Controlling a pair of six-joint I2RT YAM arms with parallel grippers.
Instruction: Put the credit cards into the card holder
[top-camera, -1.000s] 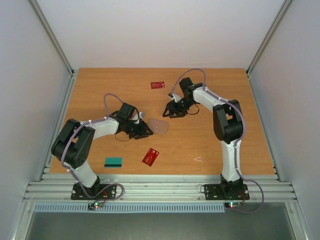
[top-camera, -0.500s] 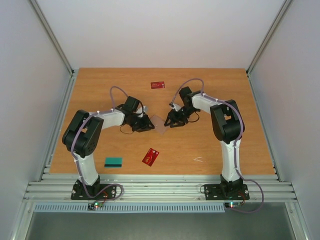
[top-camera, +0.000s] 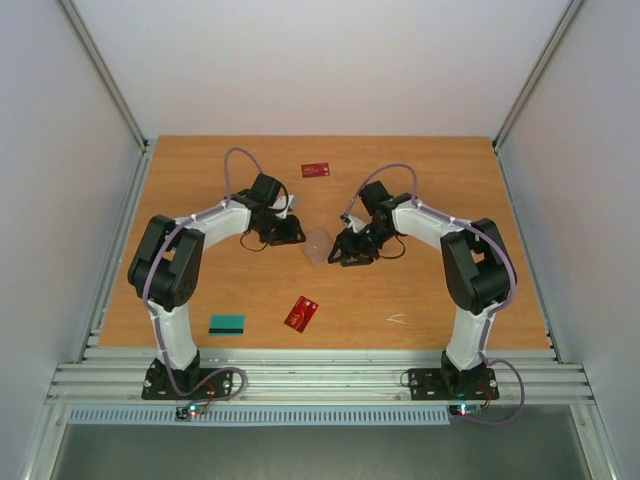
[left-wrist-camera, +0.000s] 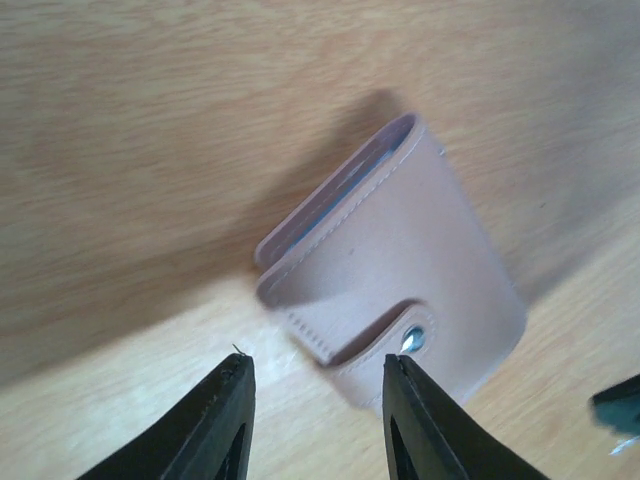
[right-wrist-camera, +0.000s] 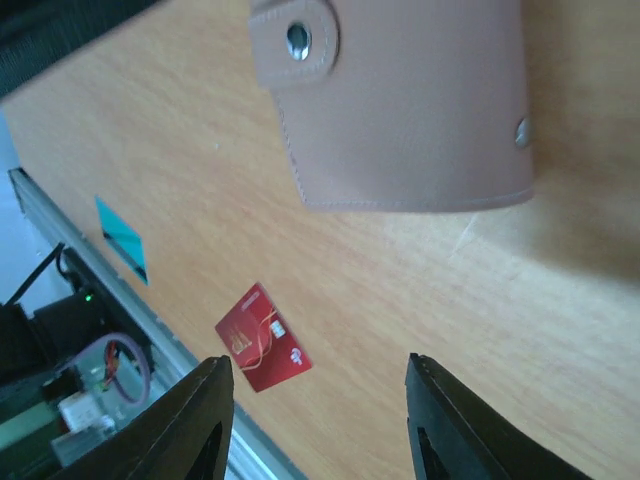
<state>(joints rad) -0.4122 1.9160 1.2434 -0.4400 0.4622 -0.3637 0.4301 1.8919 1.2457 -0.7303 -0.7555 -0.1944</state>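
The card holder (top-camera: 317, 245) lies on the table (top-camera: 180, 180) at the middle of the top view. It is between the two grippers and turned cornerwise to the table edges. In the left wrist view its long axis runs from upper left to lower right. The open mouth faces the upper left and shows a strip of pale blue lining. The snap tab (left-wrist-camera: 405, 335) with its metal stud sits at the lower edge, nearest the fingers.

The left gripper (top-camera: 293, 234) is just left of the holder. Its fingers (left-wrist-camera: 215, 420) are partly open with nothing between them, and they stop short of the holder. The right gripper (top-camera: 341, 256) is just right of the holder and likewise partly open. In the right wrist view its fingers (right-wrist-camera: 200, 420) stand well below the holder and grasp nothing.

All three cards lie flat on the table outside the holder:
- **Far red card** (top-camera: 316, 170): toward the top of the table, long axis running left to right.
- **Near red card** (top-camera: 301, 313): below the holder, long axis slanting from lower left to upper right.
- **Teal card** (top-camera: 227, 323): to the left of the near red card, long axis running left to right.

A white scrap (top-camera: 397, 319) lies at the lower right of the table.
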